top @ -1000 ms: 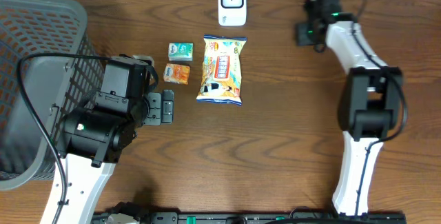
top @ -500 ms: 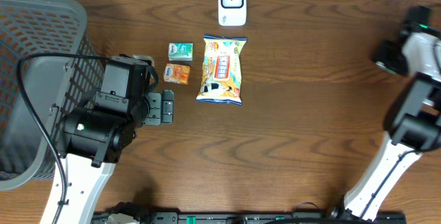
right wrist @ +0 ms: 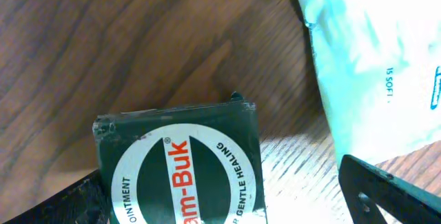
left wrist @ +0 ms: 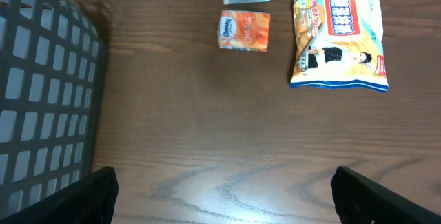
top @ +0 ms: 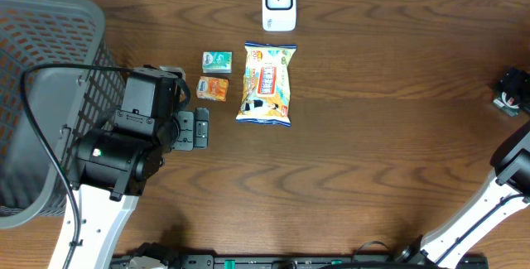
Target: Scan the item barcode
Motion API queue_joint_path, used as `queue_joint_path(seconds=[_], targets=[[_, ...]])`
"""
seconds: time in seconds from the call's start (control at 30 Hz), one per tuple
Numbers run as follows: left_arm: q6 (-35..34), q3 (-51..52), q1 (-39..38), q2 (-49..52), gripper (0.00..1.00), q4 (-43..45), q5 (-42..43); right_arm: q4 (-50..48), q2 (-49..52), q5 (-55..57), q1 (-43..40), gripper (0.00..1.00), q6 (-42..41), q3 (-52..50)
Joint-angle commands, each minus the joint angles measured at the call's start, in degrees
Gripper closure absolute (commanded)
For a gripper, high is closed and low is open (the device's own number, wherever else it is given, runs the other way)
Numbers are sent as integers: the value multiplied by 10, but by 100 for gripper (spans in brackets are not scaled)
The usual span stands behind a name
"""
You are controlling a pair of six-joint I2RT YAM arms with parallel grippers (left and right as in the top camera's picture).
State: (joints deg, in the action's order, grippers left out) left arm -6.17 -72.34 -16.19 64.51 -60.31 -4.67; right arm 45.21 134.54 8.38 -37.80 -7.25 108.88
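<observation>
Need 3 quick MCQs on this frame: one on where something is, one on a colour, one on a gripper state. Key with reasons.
1. In the overhead view, where is the scanner relative to the snack bag?
A. Lying on it
B. Past its top end, apart from it
C. Below its bottom end

2. What colour is the packet just below the green packet?
A. Black
B. Purple
C. Orange

3. What is the state of the left gripper?
A. Open, holding nothing
B. Shut on the snack bag
C. Shut on the green packet

Key:
1 B: bare wood shows between the two.
2 C: the orange packet sits directly under the green one.
3 A: the left wrist view shows the fingers wide apart over bare wood.
</observation>
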Motion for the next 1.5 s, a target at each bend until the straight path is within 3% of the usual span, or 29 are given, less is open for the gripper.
queue_joint_path(seconds=[0.0,0.17,0.3,0.4,0.47,0.53,0.87,1.27,1.47], targets=[[1,-7,0,2,2,-3,-3,7,-27,-4,4,1,24,7],[1,-7,0,2,2,-3,-3,18,-68,-38,8,4,13,10],[1,-7,0,2,2,-3,-3,28,-103,-116,19,46,12,10],[1,-7,0,2,2,-3,-3,40,-108,-157,31,72,-6,10],[1,-7,0,2,2,-3,-3,53,-103,-156,42,86,-18,9],[1,-7,0,2,2,-3,-3,64,-93,-144,51,93,-23,9],[1,-7,0,2,2,-3,-3,59,-16,-54,57,99,-60,9],[1,-7,0,2,2,-3,-3,63,0,61,28,94,-58,9],[1,-7,0,2,2,-3,-3,64,0,63,5,92,-53,9]])
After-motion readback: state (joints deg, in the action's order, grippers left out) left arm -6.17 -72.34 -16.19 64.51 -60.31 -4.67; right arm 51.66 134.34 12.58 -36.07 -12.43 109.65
